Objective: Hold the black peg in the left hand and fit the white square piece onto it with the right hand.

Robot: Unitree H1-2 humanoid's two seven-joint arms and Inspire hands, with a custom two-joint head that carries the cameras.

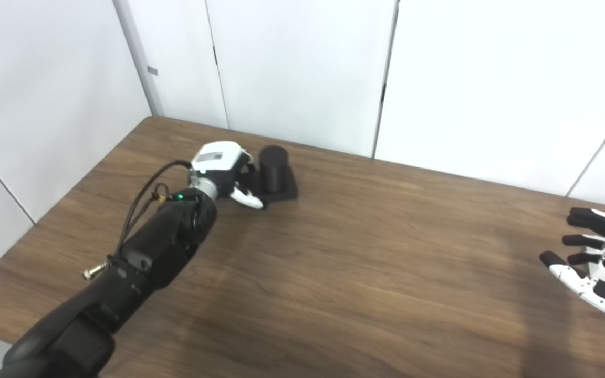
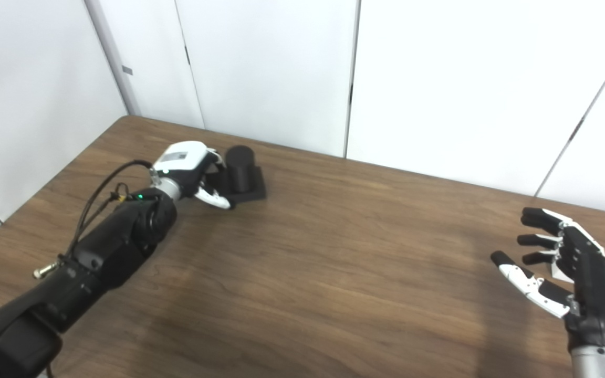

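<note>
Left eye view: the left hand [image 1: 225,170] is stretched out to the far left part of the wood desk [image 1: 365,262], right up against the black peg [image 1: 273,168]. The peg is a short upright cylinder on a flat black base, standing on the desk near the back edge. The fingers are curled toward it on the near side w/ the thumb down by the base, but I can't tell if they're actually clamped on it or just touching. The right hand [image 1: 599,260] is way over at the right edge, partly cut off, fingers spread apart and holding the white square piece.

Right eye view: same setup, but the right hand [image 2: 565,265] is fully in frame, palm facing left, hovering over the desk, well apart from the peg [image 2: 240,168]. The left hand [image 2: 192,170] sits just beside the peg's base; grip is still unclear from this angle too. White wall panels [image 2: 413,79] stand behind the desk.
</note>
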